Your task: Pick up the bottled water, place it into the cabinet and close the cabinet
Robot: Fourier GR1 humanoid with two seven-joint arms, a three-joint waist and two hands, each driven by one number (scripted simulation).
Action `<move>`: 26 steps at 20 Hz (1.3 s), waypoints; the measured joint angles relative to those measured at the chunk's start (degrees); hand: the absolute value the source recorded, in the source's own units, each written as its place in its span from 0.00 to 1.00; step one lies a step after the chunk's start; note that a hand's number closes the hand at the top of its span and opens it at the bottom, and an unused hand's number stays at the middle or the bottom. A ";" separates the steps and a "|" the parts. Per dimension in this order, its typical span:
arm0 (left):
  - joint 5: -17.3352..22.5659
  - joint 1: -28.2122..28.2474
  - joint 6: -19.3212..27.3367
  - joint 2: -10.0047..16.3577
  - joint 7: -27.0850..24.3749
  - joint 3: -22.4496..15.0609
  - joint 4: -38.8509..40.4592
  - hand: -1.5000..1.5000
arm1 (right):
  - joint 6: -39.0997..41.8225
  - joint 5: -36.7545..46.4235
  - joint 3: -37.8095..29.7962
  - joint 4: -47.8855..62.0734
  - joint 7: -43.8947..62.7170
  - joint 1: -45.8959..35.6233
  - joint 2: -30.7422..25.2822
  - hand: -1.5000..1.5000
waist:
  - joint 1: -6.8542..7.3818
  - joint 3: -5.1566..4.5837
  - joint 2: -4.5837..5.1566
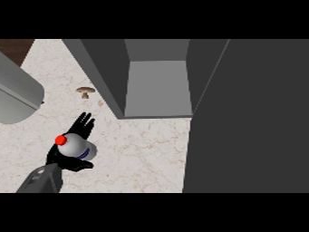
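Pick-up isn't done yet. Your left hand (56,158), lower left of frame, has fingers and thumb open at the bottled water (78,147). Cabinet (156,86), upper centre, stands open. Remaining: grasp bottle, place it inside, shut door (257,127).

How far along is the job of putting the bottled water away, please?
The grasp isn't made yet: the left hand is open at the bottled water. It is out over the counter, not yet in the open cabinet. Grasping it, placing it inside and closing the cabinet remain.
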 measured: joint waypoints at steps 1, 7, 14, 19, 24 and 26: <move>-0.05 0.04 -0.14 -0.21 -0.05 -0.23 -0.07 1.00 | -0.19 0.12 -0.21 -0.02 0.26 -0.41 -0.03 0.00 | 0.02 0.00 0.02; -0.44 0.05 -0.81 -2.13 0.41 -2.00 -0.74 1.00 | -0.04 -0.86 -0.58 -0.97 0.20 0.50 -0.60 0.00 | -0.01 -0.23 0.06; -0.22 0.34 0.43 -3.10 -0.51 -2.82 -1.83 1.00 | -0.12 -1.41 -1.44 0.32 0.34 -0.93 -0.80 0.00 | 0.22 -0.27 0.07; 2.69 1.21 6.06 -2.45 -2.85 0.57 -2.08 1.00 | -0.10 -1.29 -1.16 0.13 -0.20 0.04 -1.06 0.00 | 0.31 -0.27 0.03; 5.81 1.31 8.27 -1.33 -4.03 3.53 -1.77 1.00 | -0.66 -1.16 -0.62 -0.31 0.49 -0.20 -1.03 0.00 | 0.43 -0.26 -0.01; 7.25 1.04 8.40 -1.49 -3.54 4.37 -2.06 1.00 | -0.80 -1.01 -0.51 0.10 0.10 -0.13 -0.99 0.00 | 0.49 -0.23 -0.05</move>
